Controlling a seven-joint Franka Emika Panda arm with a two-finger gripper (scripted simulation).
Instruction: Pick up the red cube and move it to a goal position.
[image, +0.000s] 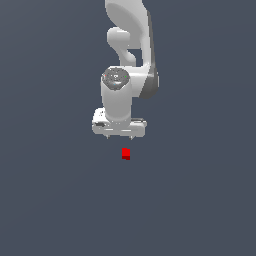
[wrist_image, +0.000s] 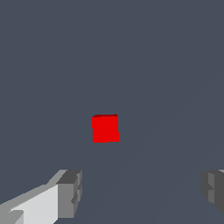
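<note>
The red cube (image: 126, 153) is a tiny bright red block lying on the flat grey floor, just below the white gripper (image: 120, 137) in the exterior view. It also shows in the wrist view (wrist_image: 105, 128), ahead of the fingers and apart from them. The gripper (wrist_image: 142, 190) is open and empty, with its two grey fingertips (wrist_image: 70, 192) spread much wider than the cube. The fingertips barely show under the hand in the exterior view. The gripper hangs pointing downward, above the cube and not touching it.
The white arm (image: 127, 45) rises behind the gripper toward the top of the exterior view. A plain dark grey floor (image: 200, 200) lies all around. No goal marker shows.
</note>
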